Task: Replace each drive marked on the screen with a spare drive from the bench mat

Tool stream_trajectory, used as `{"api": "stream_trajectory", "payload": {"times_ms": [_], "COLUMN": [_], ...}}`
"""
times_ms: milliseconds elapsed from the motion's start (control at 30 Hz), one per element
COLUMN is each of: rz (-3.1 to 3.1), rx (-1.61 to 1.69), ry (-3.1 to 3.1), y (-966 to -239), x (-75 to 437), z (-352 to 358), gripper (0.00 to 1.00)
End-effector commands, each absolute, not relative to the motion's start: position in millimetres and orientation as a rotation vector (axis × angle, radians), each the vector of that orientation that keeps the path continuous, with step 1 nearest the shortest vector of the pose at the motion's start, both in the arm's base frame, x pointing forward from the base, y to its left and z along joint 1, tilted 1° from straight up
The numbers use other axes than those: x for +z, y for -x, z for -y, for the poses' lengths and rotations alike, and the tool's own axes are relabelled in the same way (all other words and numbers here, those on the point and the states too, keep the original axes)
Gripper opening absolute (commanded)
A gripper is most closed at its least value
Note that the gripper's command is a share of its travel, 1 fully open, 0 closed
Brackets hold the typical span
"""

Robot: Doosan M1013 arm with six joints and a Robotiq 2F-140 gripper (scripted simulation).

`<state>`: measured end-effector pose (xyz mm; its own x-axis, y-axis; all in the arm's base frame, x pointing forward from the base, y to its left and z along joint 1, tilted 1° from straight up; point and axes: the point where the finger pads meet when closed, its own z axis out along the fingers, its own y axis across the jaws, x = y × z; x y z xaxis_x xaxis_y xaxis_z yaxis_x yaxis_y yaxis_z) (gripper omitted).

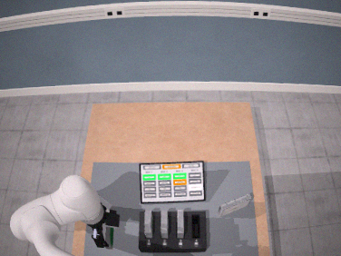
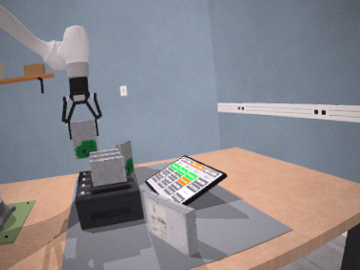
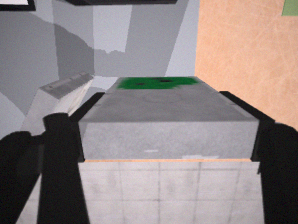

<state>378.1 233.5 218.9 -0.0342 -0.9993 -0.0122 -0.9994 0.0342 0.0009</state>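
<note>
My gripper (image 1: 108, 231) (image 2: 83, 135) (image 3: 161, 106) is shut on a grey drive (image 2: 85, 129) (image 3: 167, 107), held upright in the air left of the dock, green board part low. The black dock (image 1: 172, 247) (image 2: 110, 213) stands on the mat (image 1: 122, 182) (image 2: 254, 230). Three drives (image 1: 164, 222) (image 2: 109, 172) stand in its left three bays; the rightmost bay (image 1: 196, 224) is empty. The screen (image 1: 172, 182) (image 2: 187, 177) shows three green cells, an orange cell in the third column and a white cell in the fourth. Its text is unreadable.
A pale drive (image 1: 235, 205) (image 2: 169, 225) stands on its long edge on the mat, right of the dock. Another drive (image 2: 126, 150) (image 3: 65, 95) stands left of the dock, hidden by the arm in the top view. The wooden table (image 1: 172, 132) surrounds the mat.
</note>
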Motion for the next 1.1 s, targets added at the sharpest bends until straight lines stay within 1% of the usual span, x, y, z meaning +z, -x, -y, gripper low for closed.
{"api": "stream_trajectory", "payload": {"times_ms": [0, 667, 1067], "rz": [-2.252, -2.252, -2.252], "rx": [0.014, 0.014, 0.014], "ry": [2.176, 2.176, 2.176], "y": [-378.6, -378.8, -378.9], "x": [205.2, 154.7, 138.9], "z": [-234.0, -234.7, -234.9], "gripper": [0.1, 0.1, 0.1]}}
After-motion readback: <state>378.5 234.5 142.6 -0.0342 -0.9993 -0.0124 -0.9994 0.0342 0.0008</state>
